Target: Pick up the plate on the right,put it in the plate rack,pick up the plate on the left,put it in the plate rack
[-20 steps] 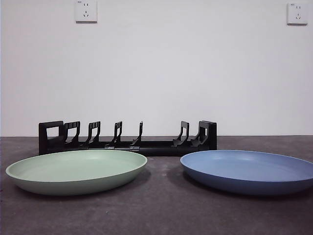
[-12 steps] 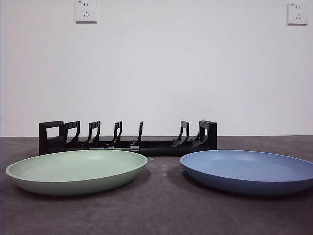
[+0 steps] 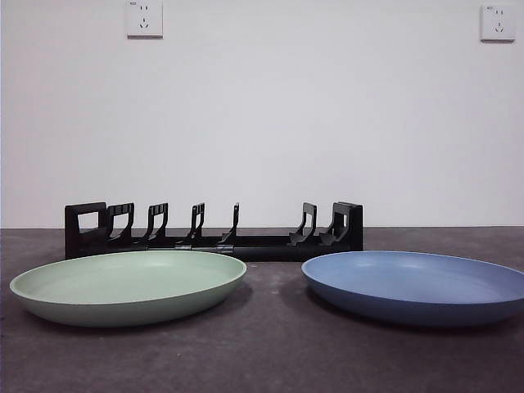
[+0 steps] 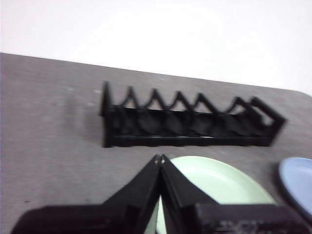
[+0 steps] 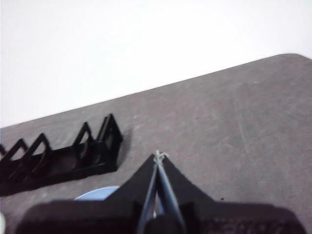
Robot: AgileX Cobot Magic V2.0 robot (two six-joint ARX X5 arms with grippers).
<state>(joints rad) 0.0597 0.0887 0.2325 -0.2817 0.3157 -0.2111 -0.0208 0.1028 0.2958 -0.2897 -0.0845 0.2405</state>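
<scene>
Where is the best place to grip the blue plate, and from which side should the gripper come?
Probably at the rim. The blue plate lies flat on the table, wide and shallow, so only its raised edge offers a thin lip. Come from above, one jaw inside and one outside; the right gripper, now shut, must open first.

no readable text, labels, brands or numbers, none on anything in any view
</scene>
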